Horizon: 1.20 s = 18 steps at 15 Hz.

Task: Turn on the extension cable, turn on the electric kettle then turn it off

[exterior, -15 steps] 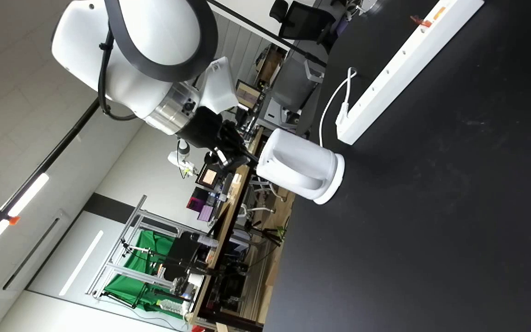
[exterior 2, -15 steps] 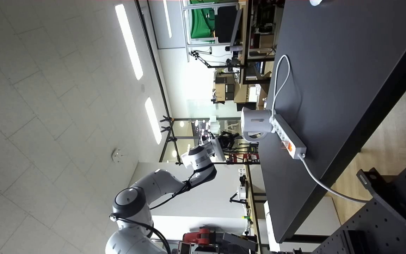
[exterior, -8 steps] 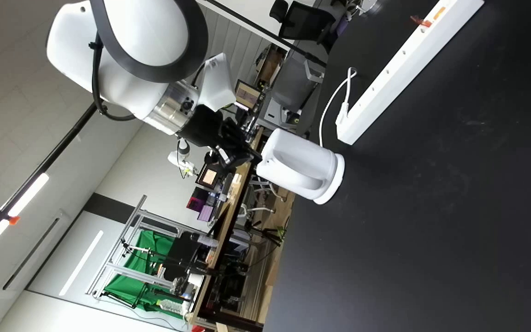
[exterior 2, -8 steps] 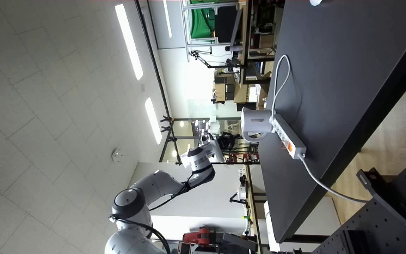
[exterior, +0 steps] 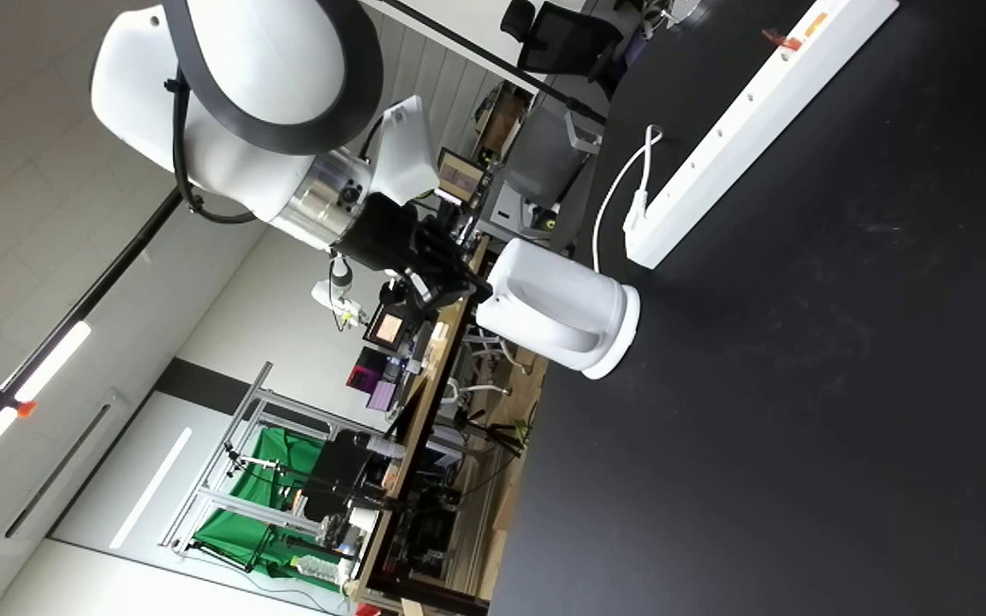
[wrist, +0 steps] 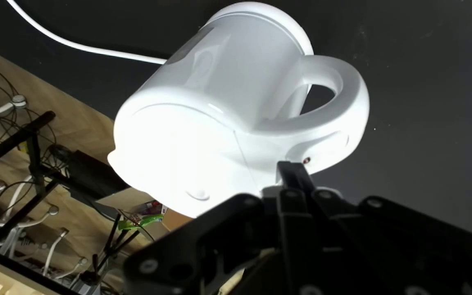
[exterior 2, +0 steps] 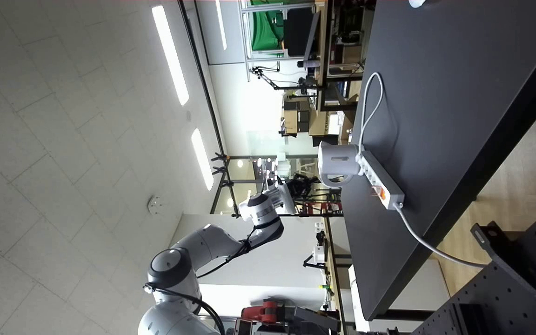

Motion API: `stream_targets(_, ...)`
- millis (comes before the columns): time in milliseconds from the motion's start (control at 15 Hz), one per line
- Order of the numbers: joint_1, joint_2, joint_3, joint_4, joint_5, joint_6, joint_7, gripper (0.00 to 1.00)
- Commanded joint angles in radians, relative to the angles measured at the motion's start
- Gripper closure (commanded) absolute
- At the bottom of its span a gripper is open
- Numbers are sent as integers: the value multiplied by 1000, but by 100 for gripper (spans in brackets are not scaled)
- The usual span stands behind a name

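Gripper (wrist: 294,169) has shifted slightly toward the top of the electric kettle (wrist: 223,98) over the last second; kettle and extension cable (exterior: 751,128) haven't moved. Jaws fully together, nothing between them. Wrist view: kettle is right ahead of the gripper, whose tips overlap the root of the handle (wrist: 352,98), just beside a small reddish spot (wrist: 306,160). Can't tell if they touch. Kettle stands on the black table (exterior: 758,428), near the plug (exterior: 637,210) end of the extension cable, slightly apart from it.
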Motion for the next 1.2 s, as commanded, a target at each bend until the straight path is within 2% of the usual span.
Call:
stream_targets(0,2,-3,-1,20,22,-38,-16,100)
stream_targets(1133,-11,9,7,24,65,-27,-36,100)
